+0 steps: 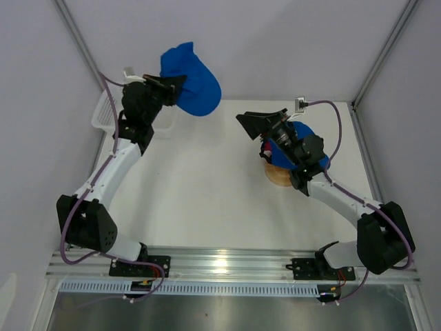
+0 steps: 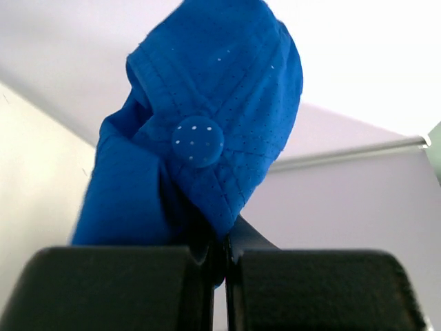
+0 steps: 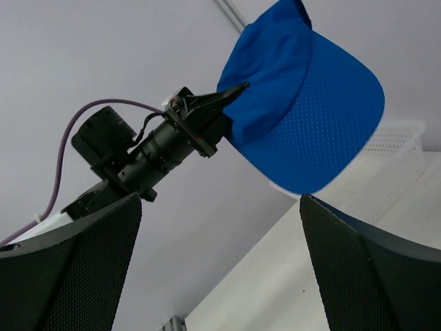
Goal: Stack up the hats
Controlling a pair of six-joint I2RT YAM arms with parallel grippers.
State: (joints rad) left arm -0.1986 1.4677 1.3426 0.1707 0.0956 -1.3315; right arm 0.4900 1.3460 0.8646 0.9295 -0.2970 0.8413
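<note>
My left gripper is shut on a royal blue hat and holds it in the air at the far left, brim pointing right. In the left wrist view the hat hangs from the pinched fingers, its top button visible. It also shows in the right wrist view. My right gripper is open and empty, raised over the table, pointing left toward the held hat. Behind it another blue hat sits on a round wooden stand, with a sliver of magenta beneath it. The right arm hides most of that stack.
A white mesh basket stands at the far left edge, under the left arm; it also shows in the right wrist view. Grey walls enclose the white table on three sides.
</note>
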